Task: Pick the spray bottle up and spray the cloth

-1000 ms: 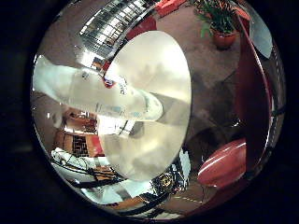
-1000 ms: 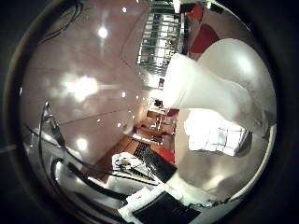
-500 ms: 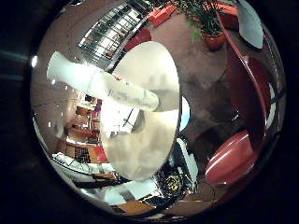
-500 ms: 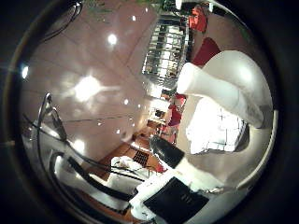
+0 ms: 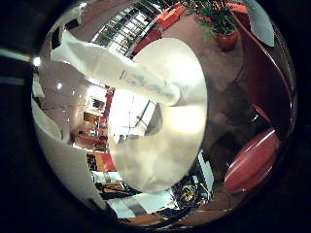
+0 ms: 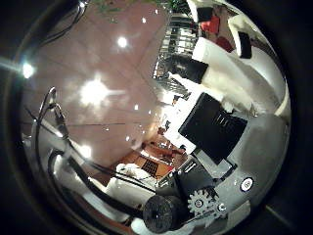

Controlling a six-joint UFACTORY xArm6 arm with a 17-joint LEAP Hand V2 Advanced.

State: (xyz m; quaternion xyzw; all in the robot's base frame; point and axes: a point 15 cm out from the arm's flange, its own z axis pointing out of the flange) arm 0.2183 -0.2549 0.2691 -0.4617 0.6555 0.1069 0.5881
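The white spray bottle (image 5: 121, 77) stands on a round white table (image 5: 170, 150) in the little finger side view, some way off from the palm. Its body carries pale blue print, and its head points away from the table. Nothing touches it. My right hand (image 6: 215, 132) shows in the thumb side view as white and black parts with a small gear at their base. These stretch out fairly straight across that view and hold nothing. I cannot make out a cloth in either view.
Red chairs (image 5: 252, 160) stand beside the table, and a potted plant (image 5: 223, 29) stands on the floor beyond it. A white curved band (image 5: 63, 160) crosses one edge of the little finger side view. The thumb side view shows a ceiling with lamps (image 6: 95, 93).
Both views have shifted, so the palm has turned. The bottle and table are now partly hidden in the thumb side view, where the hand's own parts now fill much of that side.
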